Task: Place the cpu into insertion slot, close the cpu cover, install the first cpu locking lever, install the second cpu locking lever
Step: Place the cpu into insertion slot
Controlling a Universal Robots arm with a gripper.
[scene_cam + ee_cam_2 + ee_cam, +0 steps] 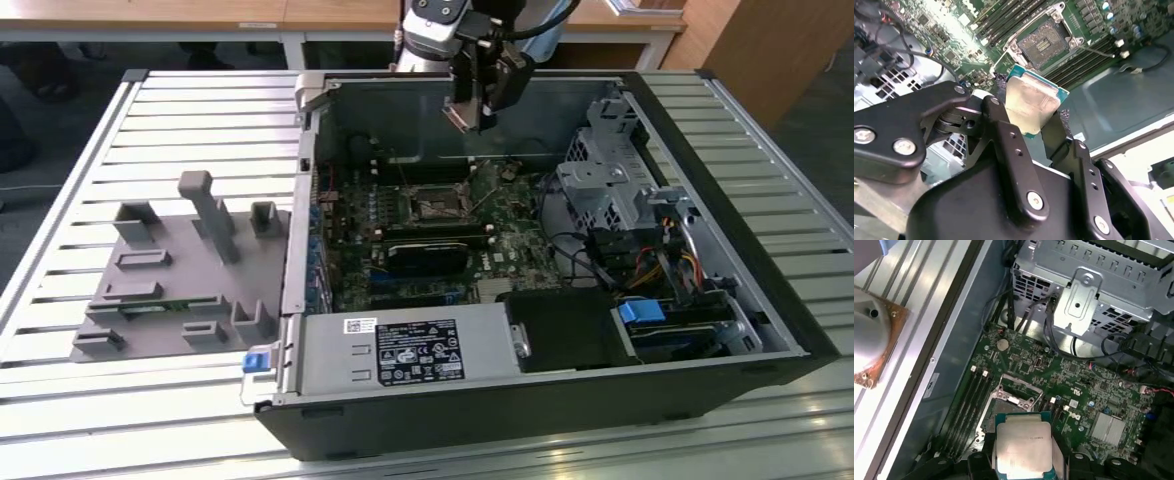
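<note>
I found the computer case (534, 415) open, the insertion slot (1046, 44) uncovered inside it. The claw (470, 118) was clamped on the cpu (1031, 107), held above that slot, well apart.

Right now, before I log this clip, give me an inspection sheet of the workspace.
Surface: slatted metal table, open computer case on it.
Job's things: cpu held above the motherboard; insertion slot empty, dark centre showing.
Clutter: grey fixture block beside the case, exterior view's left.
End effector: shut on the cpu.
Cables: coloured wires by the drive cage.
Surroundings: wooden desks behind the table.
</note>
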